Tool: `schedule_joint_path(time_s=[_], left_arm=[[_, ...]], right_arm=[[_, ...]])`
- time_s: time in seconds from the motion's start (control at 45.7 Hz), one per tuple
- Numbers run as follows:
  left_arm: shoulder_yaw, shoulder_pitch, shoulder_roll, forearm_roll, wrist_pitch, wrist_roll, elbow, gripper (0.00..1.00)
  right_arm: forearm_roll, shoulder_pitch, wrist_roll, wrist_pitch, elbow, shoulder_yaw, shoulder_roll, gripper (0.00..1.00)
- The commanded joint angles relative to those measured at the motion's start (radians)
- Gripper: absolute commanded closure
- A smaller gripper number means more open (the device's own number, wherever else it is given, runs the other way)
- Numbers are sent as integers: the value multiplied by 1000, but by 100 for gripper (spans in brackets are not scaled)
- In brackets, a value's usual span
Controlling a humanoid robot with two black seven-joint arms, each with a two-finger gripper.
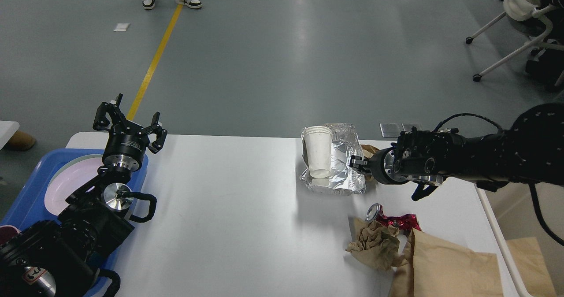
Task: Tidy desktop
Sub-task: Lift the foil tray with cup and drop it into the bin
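Observation:
The white desktop (229,209) spans the view. My right gripper (356,164) is shut on the right edge of a crumpled foil tray (341,176) and holds it tilted, a little above the desktop. A stack of white paper cups (319,156) lies in the foil tray. My left gripper (128,120) is open and empty, held level over the far right corner of a blue tray (31,191) at the desktop's left end.
A pink plate (66,182) lies in the blue tray. A crushed red can (394,221), crumpled brown paper (374,244) and a brown paper bag (445,266) lie at the front right. A beige bin (498,239) stands beside the right edge.

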State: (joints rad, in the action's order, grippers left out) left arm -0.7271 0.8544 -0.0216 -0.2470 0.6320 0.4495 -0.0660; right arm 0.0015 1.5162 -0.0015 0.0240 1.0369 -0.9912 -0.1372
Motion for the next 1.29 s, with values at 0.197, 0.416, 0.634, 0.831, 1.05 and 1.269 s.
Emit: schedule_joint_path(time_s=[0.197,0.416,0.634,0.831,1.05,1.269], left_arm=[[0,0,0,0,0,0,0,3],[0,0,0,0,0,0,0,4],[0,0,0,0,0,0,0,4],[0,0,0,0,0,0,0,4],[0,0,0,0,0,0,0,3],[0,0,0,0,0,0,0,3]], right_arm=[[-3,174,5,7,163,0,-131,100],[-3,366,6,115,233,0,-272,100],[-3,522,6,267,235,5,-416,100],[-6,565,5,313,221,-10,-501,100],[-60,415,3,303,123,-30,-637,100],[-58,90,5,241,-79,-23,-708,100]])
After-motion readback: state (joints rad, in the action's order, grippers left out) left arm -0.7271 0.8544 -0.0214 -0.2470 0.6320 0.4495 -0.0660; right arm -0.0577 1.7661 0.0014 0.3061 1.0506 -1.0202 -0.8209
